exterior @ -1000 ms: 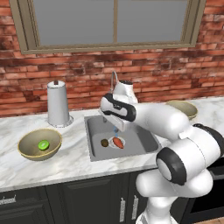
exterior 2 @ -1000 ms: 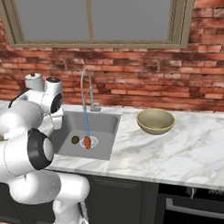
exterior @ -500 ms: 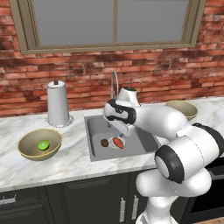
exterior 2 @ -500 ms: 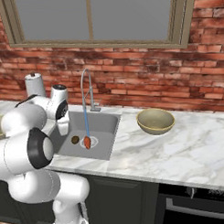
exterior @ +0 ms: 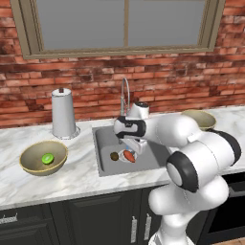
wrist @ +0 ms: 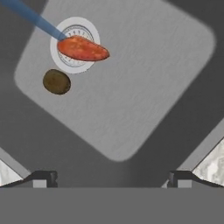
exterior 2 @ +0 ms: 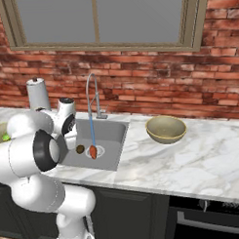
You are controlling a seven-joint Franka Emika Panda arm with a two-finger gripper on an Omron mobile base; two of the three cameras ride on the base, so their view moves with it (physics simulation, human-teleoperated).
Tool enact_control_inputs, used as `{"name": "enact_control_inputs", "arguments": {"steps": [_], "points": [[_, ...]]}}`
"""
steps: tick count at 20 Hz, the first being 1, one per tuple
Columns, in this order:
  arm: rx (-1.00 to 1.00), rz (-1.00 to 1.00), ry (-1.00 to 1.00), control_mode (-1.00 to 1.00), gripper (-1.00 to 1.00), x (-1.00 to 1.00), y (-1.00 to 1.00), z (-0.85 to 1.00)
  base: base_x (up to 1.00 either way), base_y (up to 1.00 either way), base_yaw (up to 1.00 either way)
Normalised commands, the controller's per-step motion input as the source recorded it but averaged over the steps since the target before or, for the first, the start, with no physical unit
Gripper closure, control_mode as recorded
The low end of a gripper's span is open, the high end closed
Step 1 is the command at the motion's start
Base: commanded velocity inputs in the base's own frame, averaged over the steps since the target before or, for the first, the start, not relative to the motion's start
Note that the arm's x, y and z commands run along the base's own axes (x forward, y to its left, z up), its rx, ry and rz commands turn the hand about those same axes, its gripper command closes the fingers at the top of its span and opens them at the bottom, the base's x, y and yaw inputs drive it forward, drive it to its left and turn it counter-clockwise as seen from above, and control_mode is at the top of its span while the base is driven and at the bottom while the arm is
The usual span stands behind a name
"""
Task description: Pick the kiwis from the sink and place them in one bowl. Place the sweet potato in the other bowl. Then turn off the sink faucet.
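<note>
My gripper is open and empty, hanging over the sink with its fingertips wide apart. The orange-red sweet potato lies across the round drain, where the blue water stream lands. The brown kiwi rests beside it on the basin floor. In the left base view the gripper hovers just above the sweet potato and brown kiwi. The green kiwi sits in the left bowl. The other bowl stands right of the sink. The faucet is running.
A white paper-towel holder stands behind the left bowl. The brick wall and window run along the back of the marble counter. The faucet's arched spout rises close behind my hand.
My hand has swung from high up near the faucet down toward the sink basin and now hangs lower over the sweet potato and brown kiwi. The fruits have not moved.
</note>
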Motion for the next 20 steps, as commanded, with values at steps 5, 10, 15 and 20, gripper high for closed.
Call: {"name": "enact_control_inputs", "arguments": {"steps": [5,10,15,20], "points": [[0.0,0.0,0.0,-1.0,-1.0,0.12,-0.01,-0.18,0.0,0.0,0.0],[0.0,0.0,0.0,-1.0,-1.0,0.16,0.0,-0.22,0.0,0.0,0.0],[0.0,0.0,0.02,-1.0,-1.0,0.24,0.0,-0.23,0.0,0.0,0.0],[0.0,0.0,0.02,-1.0,-1.0,0.22,0.0,-0.21,0.0,0.0,0.0]]}}
